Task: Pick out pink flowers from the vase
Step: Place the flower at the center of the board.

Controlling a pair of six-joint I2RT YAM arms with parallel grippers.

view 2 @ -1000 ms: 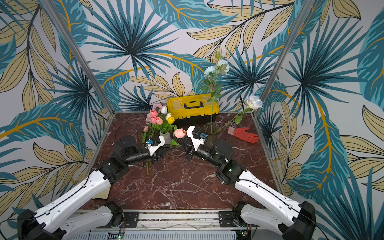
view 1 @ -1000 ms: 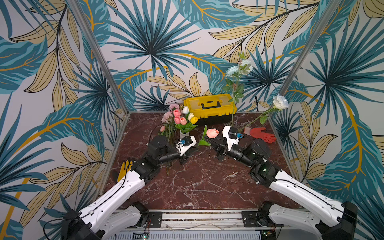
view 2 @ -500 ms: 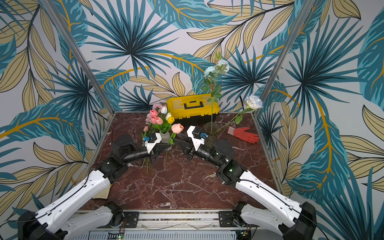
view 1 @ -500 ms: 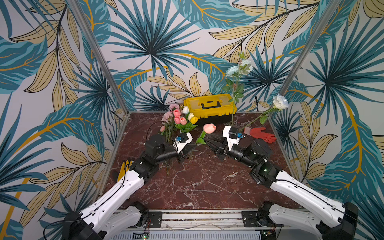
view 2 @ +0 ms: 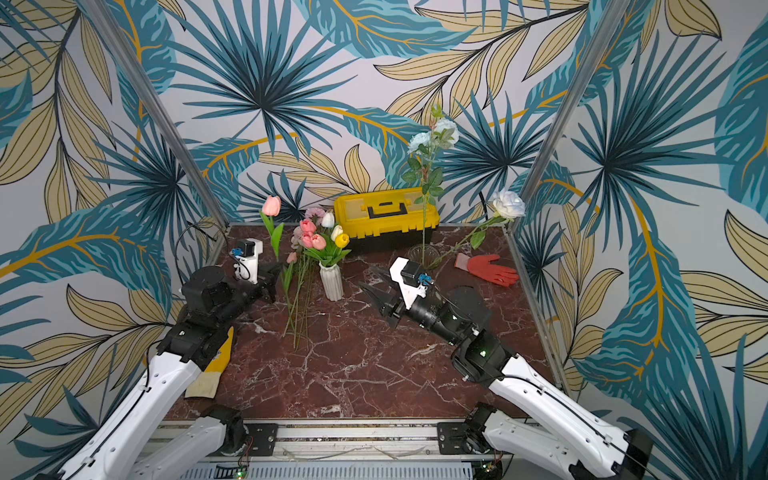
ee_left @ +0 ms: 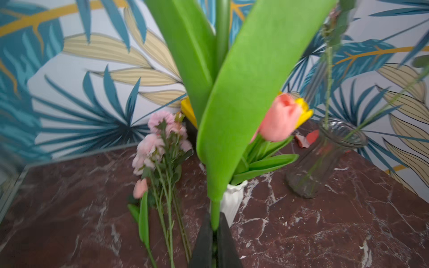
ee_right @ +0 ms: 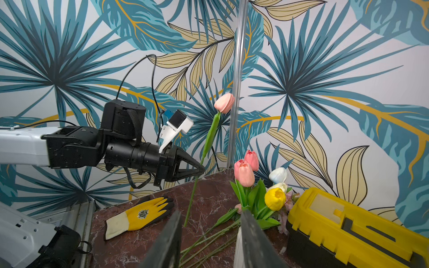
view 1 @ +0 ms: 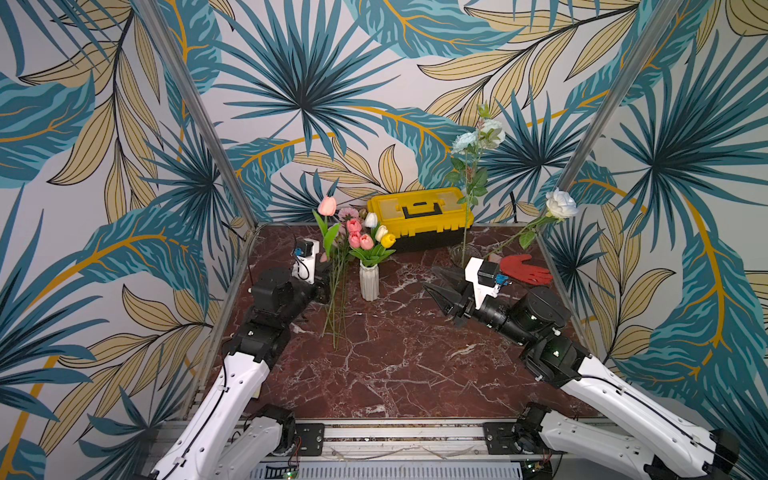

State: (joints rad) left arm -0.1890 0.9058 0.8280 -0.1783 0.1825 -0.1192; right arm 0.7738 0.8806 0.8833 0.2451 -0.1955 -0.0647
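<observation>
Now white vase [view 1: 369, 282] holding tulips [view 1: 354, 239], left fingers [ee_right: 190, 170] pinching pink tulip [view 1: 327, 205], right fingers [ee_right: 169, 243] parted, empty

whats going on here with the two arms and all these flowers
The left tool is shut on the green stem of a pink tulip, holding it upright beside the white vase. The right tool is open and empty, on the vase's other side. Several pink flowers already lie on the table next to the vase, while more pink tulips stand in it with white and yellow tulips.
</observation>
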